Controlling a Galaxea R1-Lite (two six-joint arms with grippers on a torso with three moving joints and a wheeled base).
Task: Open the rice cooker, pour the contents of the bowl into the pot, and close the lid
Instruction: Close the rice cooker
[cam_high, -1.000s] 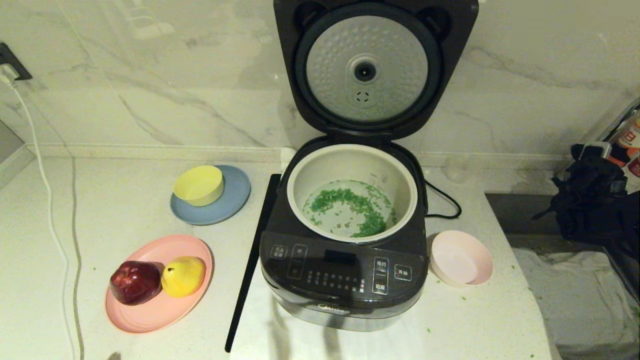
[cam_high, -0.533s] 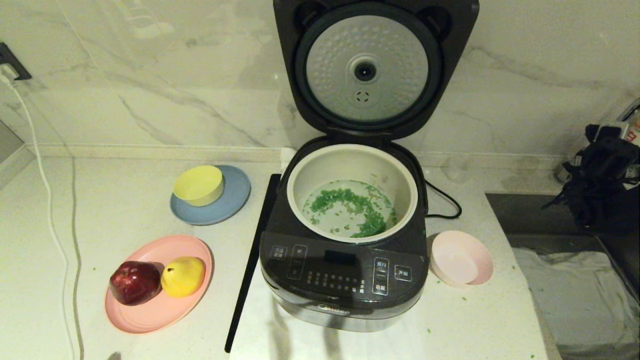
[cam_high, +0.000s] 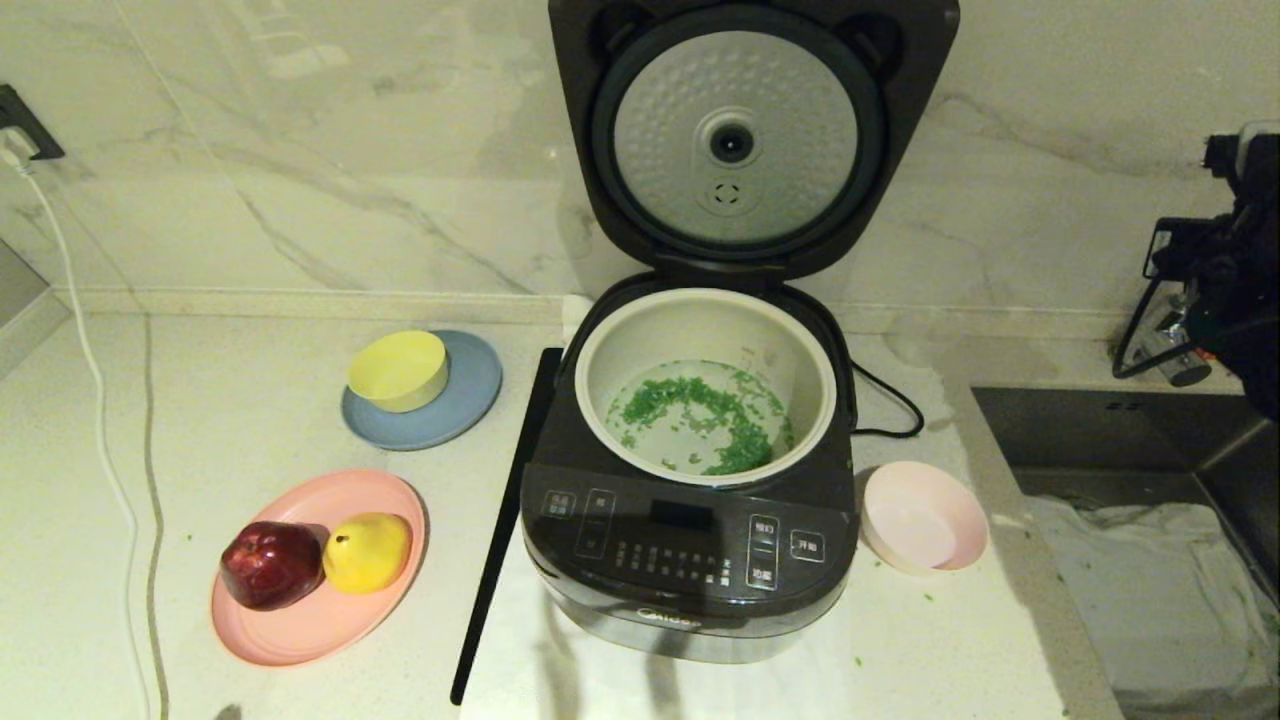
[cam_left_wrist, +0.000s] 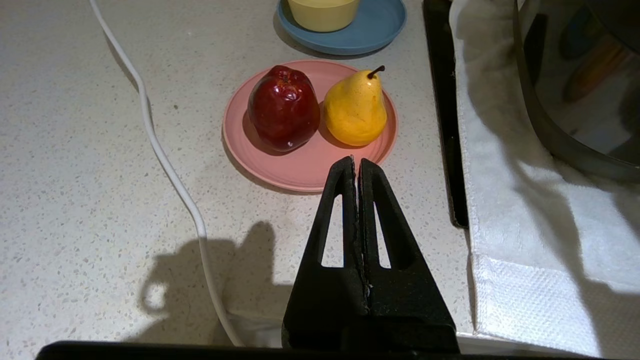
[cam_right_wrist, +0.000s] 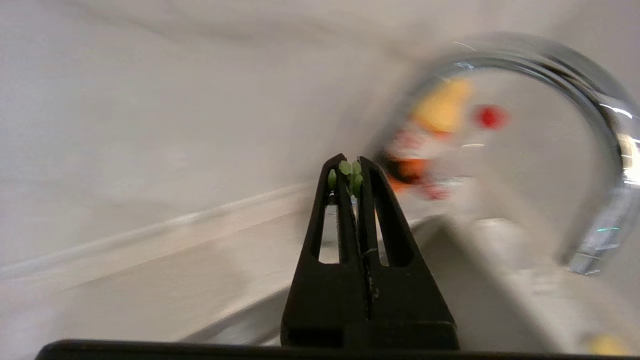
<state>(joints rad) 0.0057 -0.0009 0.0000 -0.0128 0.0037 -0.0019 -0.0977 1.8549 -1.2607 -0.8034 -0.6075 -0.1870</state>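
Note:
The rice cooker (cam_high: 690, 560) stands mid-counter with its lid (cam_high: 735, 140) hinged upright, the dimpled silver plate facing me. Green bits (cam_high: 700, 410) lie scattered over the bottom of the off-white pot (cam_high: 620, 340). Right of the cooker sits the pale pink bowl (cam_high: 925, 517), upright and empty. My right arm (cam_high: 1215, 270) is raised at the far right, above the sink. Its gripper (cam_right_wrist: 350, 162) is shut, with a few green bits stuck at the tips. My left gripper (cam_left_wrist: 356, 161) is shut and empty, hovering well above the counter near the pink plate.
A yellow bowl (cam_high: 397, 370) sits on a blue plate (cam_high: 465, 405). A pink plate (cam_high: 300, 625) holds a red apple (cam_high: 270, 563) and a yellow pear (cam_high: 367, 552). A white cable (cam_high: 100, 430) runs down the left. A sink (cam_high: 1130, 450) lies at the right, with a chrome tap (cam_right_wrist: 600, 125).
My right arm has risen and drawn back toward the wall at the far right, away from the pink bowl. Cooker, bowl and left side are unchanged.

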